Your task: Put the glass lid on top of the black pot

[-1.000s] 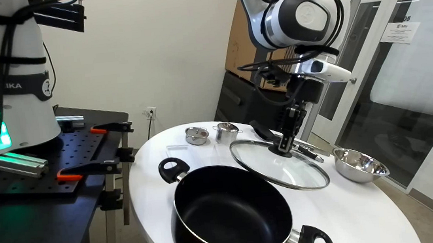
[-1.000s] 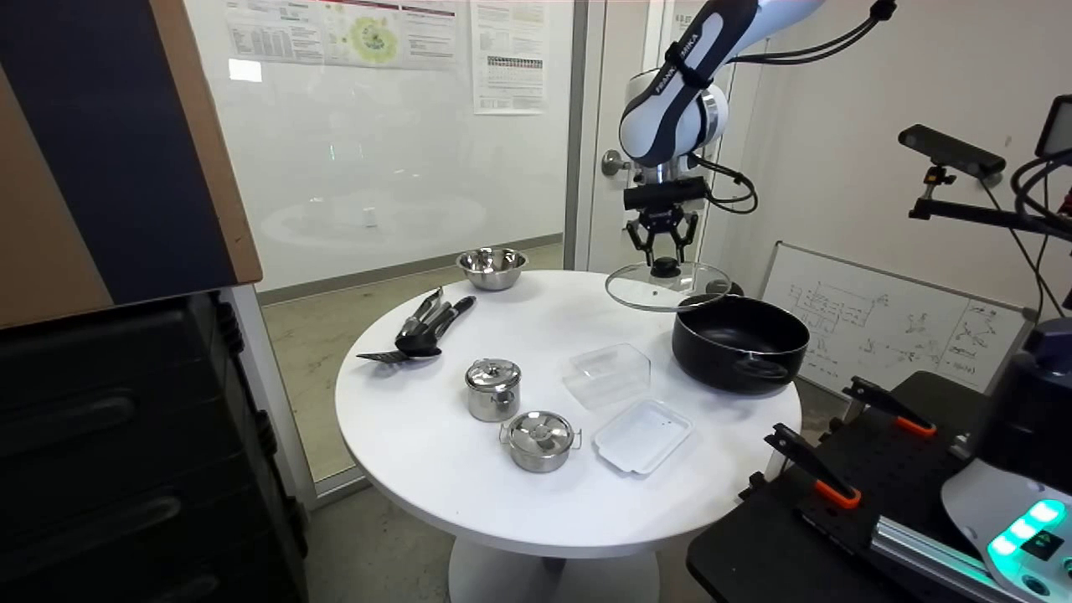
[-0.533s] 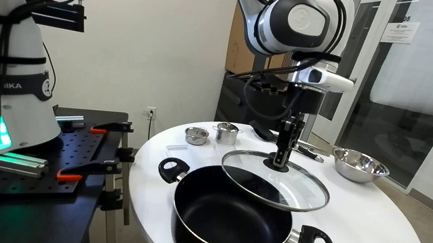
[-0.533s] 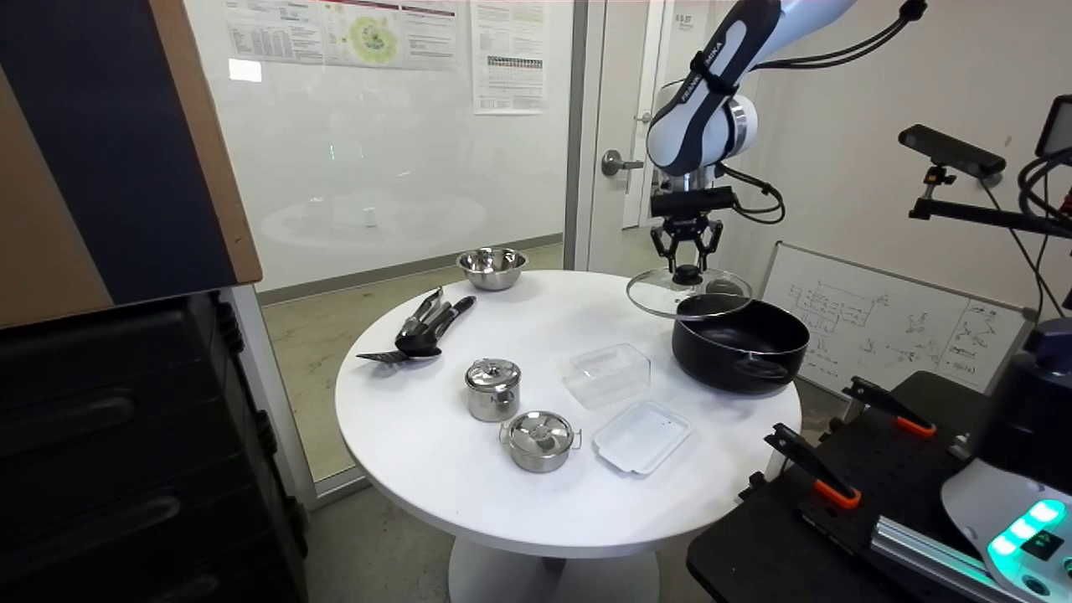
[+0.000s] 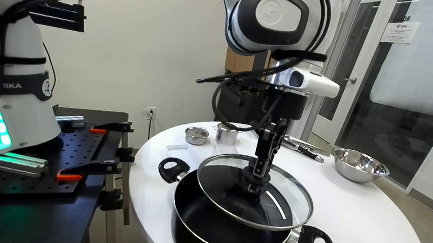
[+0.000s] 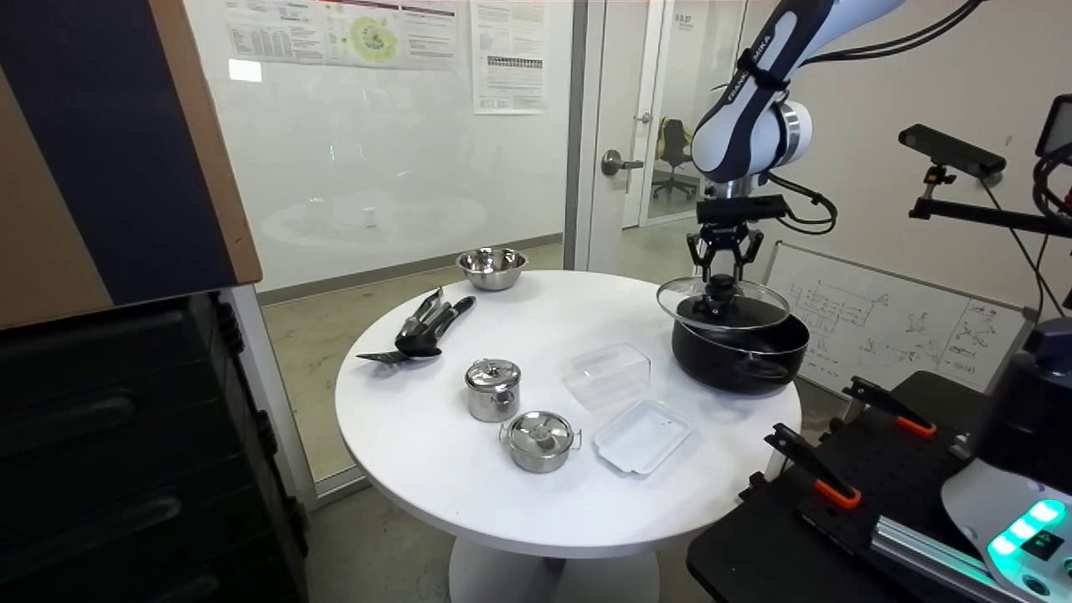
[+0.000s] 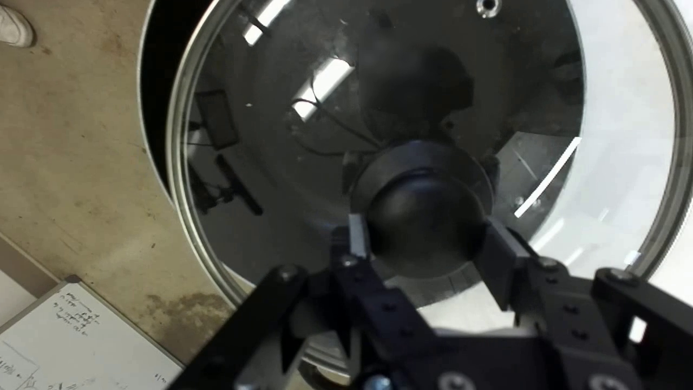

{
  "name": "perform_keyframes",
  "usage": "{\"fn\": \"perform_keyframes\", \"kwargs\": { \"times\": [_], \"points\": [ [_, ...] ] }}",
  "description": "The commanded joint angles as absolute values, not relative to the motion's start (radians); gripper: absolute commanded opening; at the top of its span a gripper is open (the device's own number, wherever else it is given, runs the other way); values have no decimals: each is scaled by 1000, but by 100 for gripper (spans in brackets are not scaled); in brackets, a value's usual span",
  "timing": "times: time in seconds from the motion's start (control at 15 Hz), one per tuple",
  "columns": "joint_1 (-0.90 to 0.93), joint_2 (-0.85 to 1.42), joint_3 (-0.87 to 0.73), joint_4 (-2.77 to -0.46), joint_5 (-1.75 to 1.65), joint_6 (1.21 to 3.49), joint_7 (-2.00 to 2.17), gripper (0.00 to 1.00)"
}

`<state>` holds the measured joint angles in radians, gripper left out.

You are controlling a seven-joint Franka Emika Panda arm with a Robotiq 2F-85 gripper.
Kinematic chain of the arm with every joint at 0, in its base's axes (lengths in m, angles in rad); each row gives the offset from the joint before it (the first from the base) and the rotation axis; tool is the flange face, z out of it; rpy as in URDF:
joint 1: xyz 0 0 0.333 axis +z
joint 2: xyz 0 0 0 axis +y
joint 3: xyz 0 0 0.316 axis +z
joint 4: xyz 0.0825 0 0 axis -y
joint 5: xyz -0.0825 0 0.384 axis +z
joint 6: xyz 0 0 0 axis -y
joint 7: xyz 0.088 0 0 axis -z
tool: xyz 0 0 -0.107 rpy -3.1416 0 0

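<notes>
Claw [image 6: 722, 278] grips the black knob [image 7: 425, 227] of a round clear-glass lid [image 5: 223, 188], off-centre over a wide round black pot [image 6: 712, 366]

Looks like a robotics lab: in an exterior view, handwritten whiteboard [image 6: 883, 322] at three o'clock, posters [image 6: 356, 32] at eleven, robot base [image 6: 981, 505] at four.

Glass lid [image 5: 240, 198] partly blocks the black pot [image 6: 712, 364].
</notes>
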<state>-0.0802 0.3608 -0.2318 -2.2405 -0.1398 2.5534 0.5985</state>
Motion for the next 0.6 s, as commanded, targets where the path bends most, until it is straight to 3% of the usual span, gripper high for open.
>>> {"fn": "perform_keyframes", "kwargs": {
  "times": [0.0,0.53],
  "points": [
    [-88,233,-240,-2391,-116,2633,514,26],
    [-124,127,-242,-2538,-84,2698,418,26]
  ]
}}
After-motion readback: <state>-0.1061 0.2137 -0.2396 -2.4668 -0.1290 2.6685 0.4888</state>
